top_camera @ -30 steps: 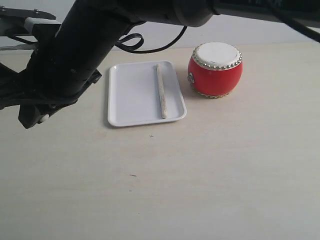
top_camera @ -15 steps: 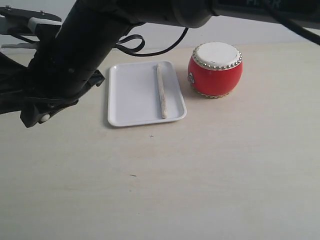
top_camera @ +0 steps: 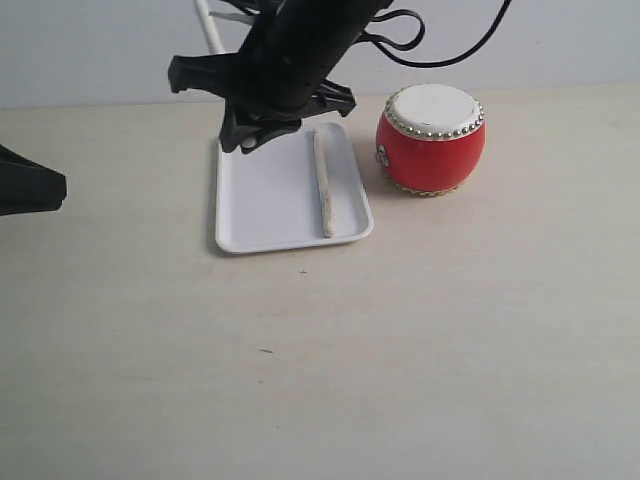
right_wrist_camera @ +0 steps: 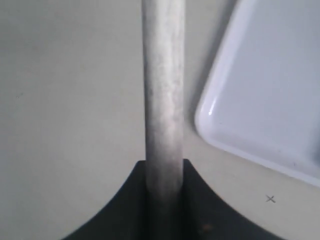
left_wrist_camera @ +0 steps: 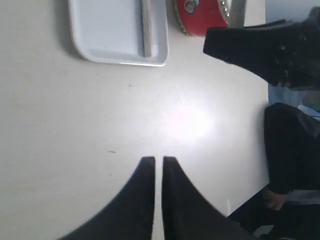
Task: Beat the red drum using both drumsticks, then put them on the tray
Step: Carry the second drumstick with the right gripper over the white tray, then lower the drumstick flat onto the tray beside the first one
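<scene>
The red drum [top_camera: 431, 138] stands on the table right of the white tray [top_camera: 262, 200]. One pale drumstick [top_camera: 323, 180] lies lengthwise in the tray's right half. My right gripper [right_wrist_camera: 164, 165] is shut on the second drumstick [right_wrist_camera: 163, 90], which runs out past the fingers beside a tray corner [right_wrist_camera: 260, 95]. In the exterior view the right arm [top_camera: 285, 70] hangs over the tray's far left corner, and the held stick's end [top_camera: 207, 22] shows above it. My left gripper [left_wrist_camera: 158, 159] is shut and empty over bare table, far from the tray [left_wrist_camera: 107, 27] and drum [left_wrist_camera: 200, 15].
A dark part of the left arm [top_camera: 30, 188] juts in at the exterior view's left edge. A black cable [top_camera: 440, 45] hangs in a loop from the right arm. A small cross mark [top_camera: 302, 271] sits on the table just in front of the tray.
The right arm has swung from the left foreground back and right, to above the tray's far left corner, with the stick in it. Tray, lying drumstick and drum have not moved.
</scene>
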